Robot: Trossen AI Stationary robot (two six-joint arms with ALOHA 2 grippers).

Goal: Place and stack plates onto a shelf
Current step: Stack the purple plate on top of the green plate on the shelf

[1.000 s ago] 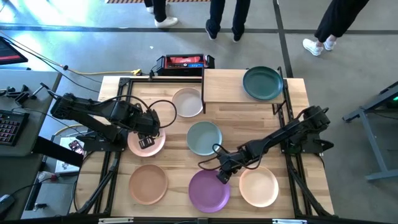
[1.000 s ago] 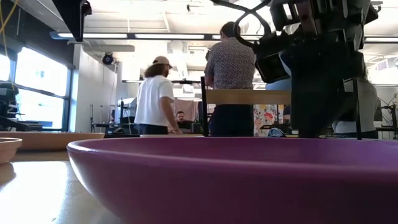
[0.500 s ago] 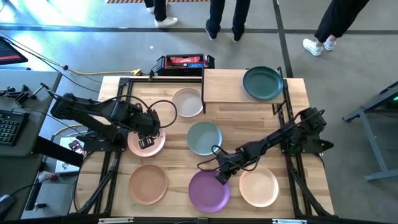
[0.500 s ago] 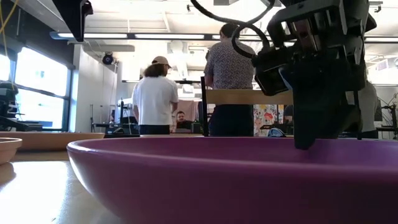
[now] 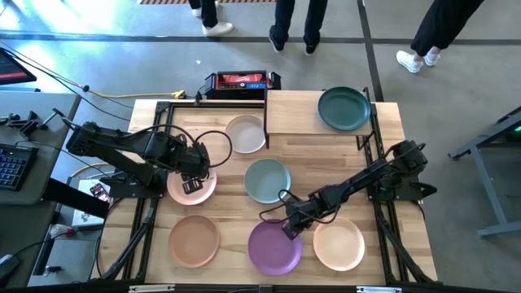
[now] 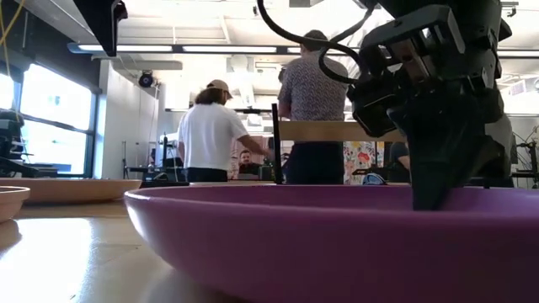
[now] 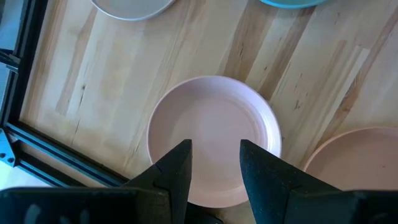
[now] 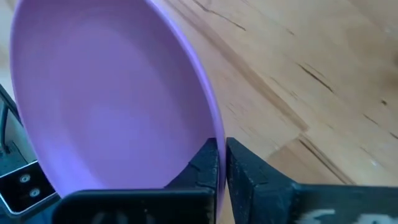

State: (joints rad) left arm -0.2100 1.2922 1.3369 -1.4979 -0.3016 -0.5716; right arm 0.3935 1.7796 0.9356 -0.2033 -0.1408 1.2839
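Note:
Seven round plates show in the high view. A dark teal plate [image 5: 343, 108] lies on the light-wood shelf [image 5: 291, 114] at the far right. On the tabletop lie a beige plate [image 5: 246, 134], a sage plate [image 5: 268, 180], a pink plate [image 5: 192, 187], a tan plate [image 5: 194, 240], a purple plate [image 5: 274, 249] and a peach plate [image 5: 339, 244]. My right gripper [image 5: 289, 230] is shut on the purple plate. My left gripper [image 7: 214, 165] stands open over the pink plate [image 7: 211, 130]. My right gripper pinches the purple plate's rim [image 8: 213, 127] at its far right part, with one finger inside the plate and one outside. The fingers [image 6: 434, 168] slant down from the far right. Whether the plate's bottom still lies on the table does not show.
A red and black box [image 5: 242, 81] sits at the table's far edge, left of the shelf. Black frame rails [image 5: 151, 216] run along both sides of the tabletop. People [image 6: 210, 135] stand beyond the far edge.
My right gripper has come down onto the purple plate's far right rim and shut on it. In the low view the plate's left edge has shifted toward the table's right.

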